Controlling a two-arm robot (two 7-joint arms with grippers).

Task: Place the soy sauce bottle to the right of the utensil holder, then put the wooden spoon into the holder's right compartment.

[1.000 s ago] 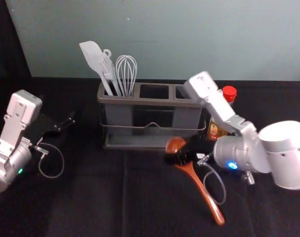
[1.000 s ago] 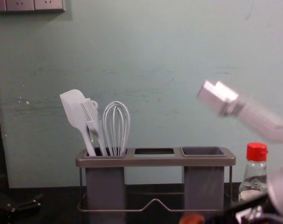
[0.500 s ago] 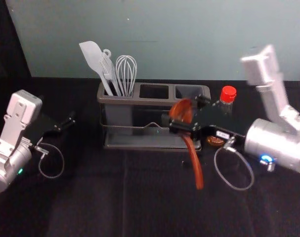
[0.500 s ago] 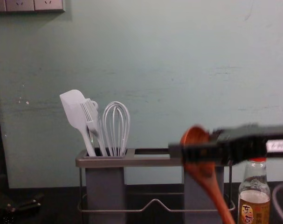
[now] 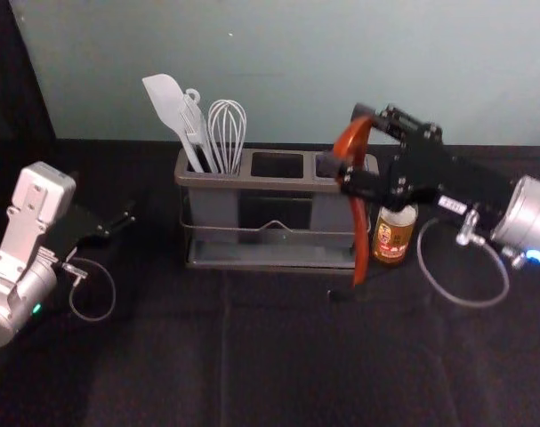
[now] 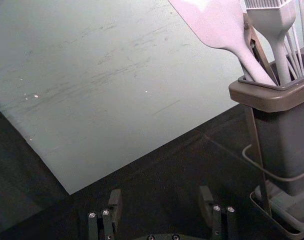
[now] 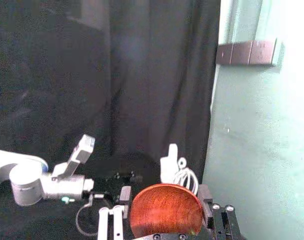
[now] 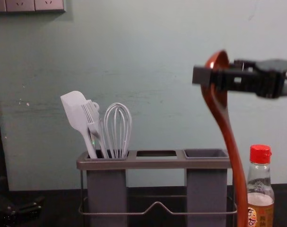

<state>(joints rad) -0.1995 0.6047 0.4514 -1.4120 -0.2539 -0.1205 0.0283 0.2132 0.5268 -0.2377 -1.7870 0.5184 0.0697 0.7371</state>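
My right gripper (image 5: 351, 148) is shut on the bowl of the wooden spoon (image 5: 360, 240), whose handle hangs down in front of the holder's right end. In the chest view the right gripper (image 8: 214, 78) holds the spoon (image 8: 227, 125) above rim height; in the right wrist view the spoon's bowl (image 7: 166, 211) sits between the fingers of the right gripper (image 7: 166, 210). The soy sauce bottle (image 8: 260, 189) stands upright to the right of the utensil holder (image 8: 156, 163). Parked at the left, my left gripper (image 5: 125, 219) is open, as the left wrist view of the left gripper (image 6: 163, 207) confirms.
A white spatula (image 5: 167, 105), a brush and a whisk (image 5: 227, 133) stand in the holder's left compartment. The middle and right compartments have open tops. Behind the black-covered table (image 5: 163, 356) rises a pale wall.
The right gripper has lifted the spoon up from the table, turning it from slanted to nearly upright with the handle down. The left arm and bottle have stayed put.
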